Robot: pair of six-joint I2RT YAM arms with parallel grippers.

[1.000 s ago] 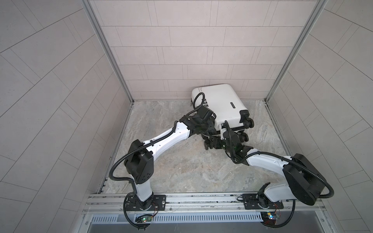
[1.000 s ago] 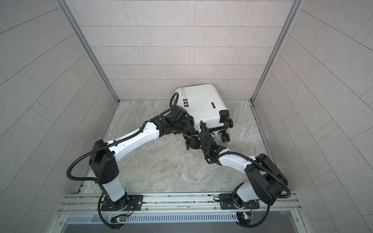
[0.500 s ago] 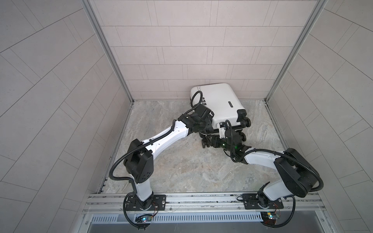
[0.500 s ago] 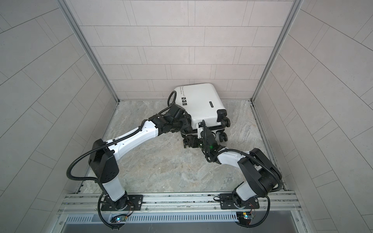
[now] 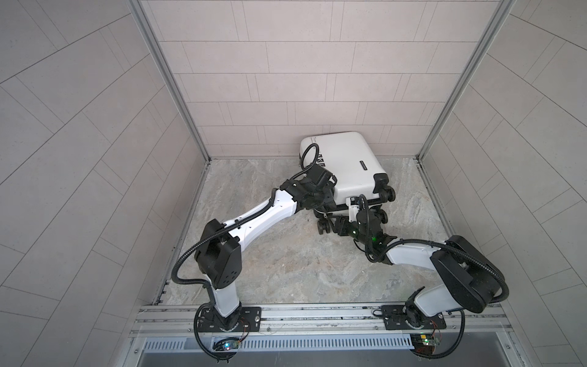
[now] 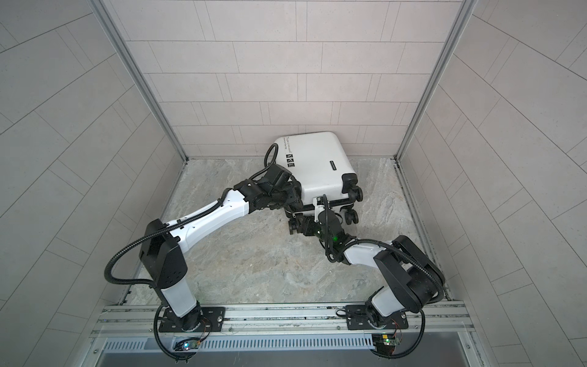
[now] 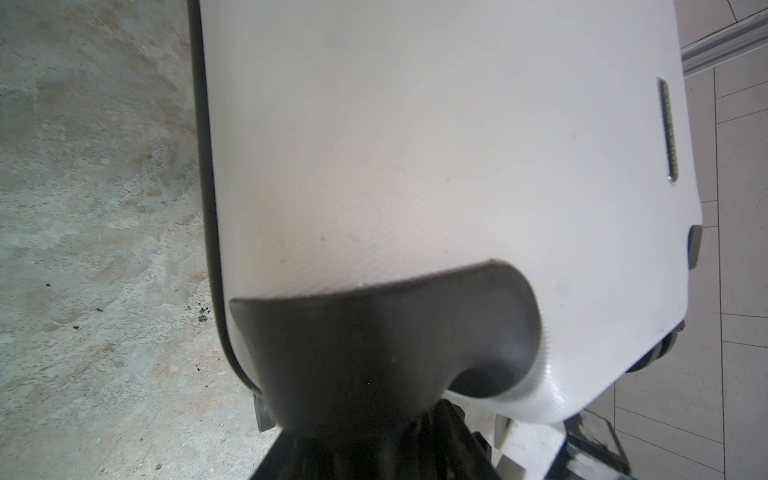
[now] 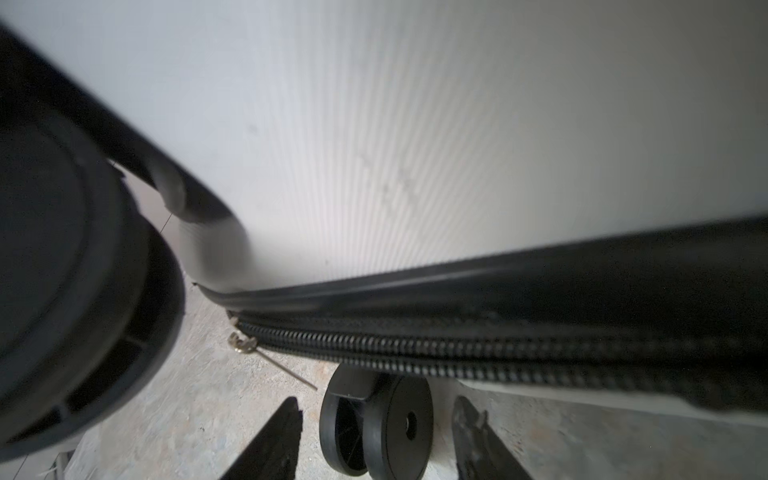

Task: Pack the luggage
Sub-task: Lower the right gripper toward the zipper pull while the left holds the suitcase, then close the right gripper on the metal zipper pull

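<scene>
Pale tiled walls [image 5: 301,79] enclose a grey marbled floor [image 5: 286,270] edged by a metal rail [image 5: 317,317]

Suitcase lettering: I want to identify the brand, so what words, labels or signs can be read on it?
The printed text near a corner of the white suitcase face: too small to read.
Three black squares with white marks beside it: no legible characters.
The narrow black badge on the face: blurred, unreadable.

Suitcase [image 6: 317,181] lettering [image 6: 287,144]: black, too small to read
Squares [image 6: 289,161]: white marks, unclear
Badge [image 6: 332,165]: illegible
</scene>
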